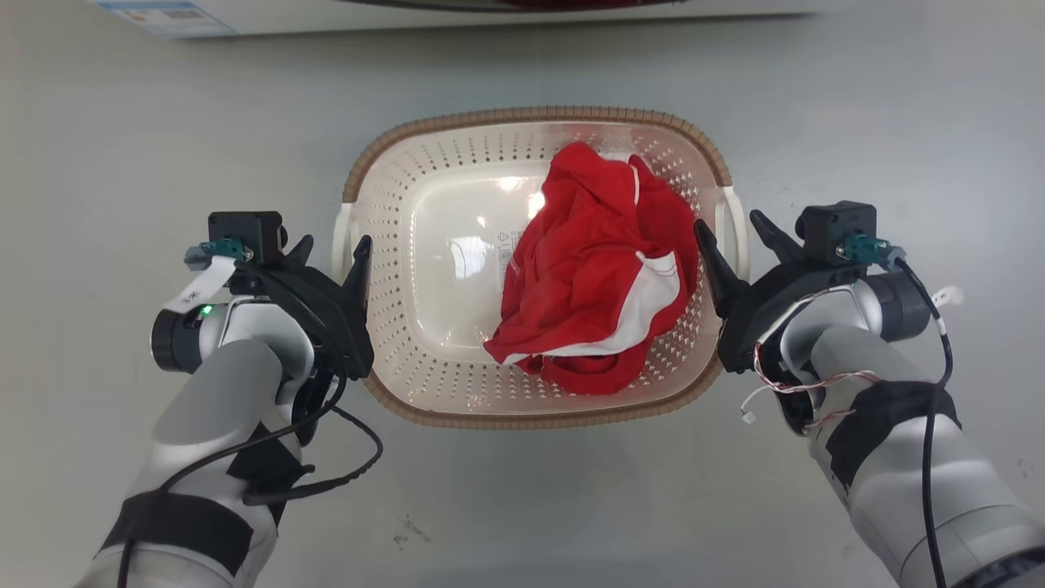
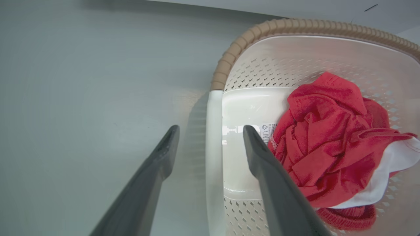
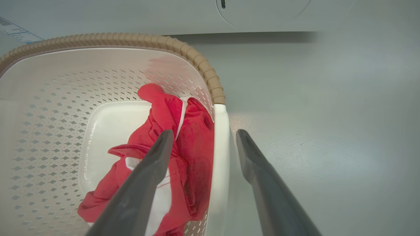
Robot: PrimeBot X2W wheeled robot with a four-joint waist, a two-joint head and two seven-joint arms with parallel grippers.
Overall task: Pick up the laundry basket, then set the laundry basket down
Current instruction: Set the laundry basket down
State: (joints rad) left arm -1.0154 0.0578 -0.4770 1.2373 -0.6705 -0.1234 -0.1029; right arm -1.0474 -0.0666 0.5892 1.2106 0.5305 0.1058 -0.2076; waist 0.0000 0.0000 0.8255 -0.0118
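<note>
The laundry basket (image 1: 392, 184), cream with a brown woven-look rim, sits on the grey floor in the middle of the head view and holds a crumpled red and white garment (image 1: 596, 278). My left gripper (image 1: 335, 242) is open, one finger on each side of the basket's white left handle (image 1: 341, 222). In the left wrist view the left gripper (image 2: 210, 127) straddles that handle (image 2: 215, 157) without touching it. My right gripper (image 1: 727, 220) is open the same way around the right handle (image 1: 737, 214). The right wrist view shows the right gripper (image 3: 205, 132) with one finger over the garment (image 3: 197, 144) and one outside the handle (image 3: 220, 137).
A white washer (image 1: 490, 12) runs along the far edge of the head view, just beyond the basket. Its front (image 3: 262, 13) also crosses the top of the right wrist view. Bare grey floor (image 1: 122, 122) lies to both sides of the basket and in front of it.
</note>
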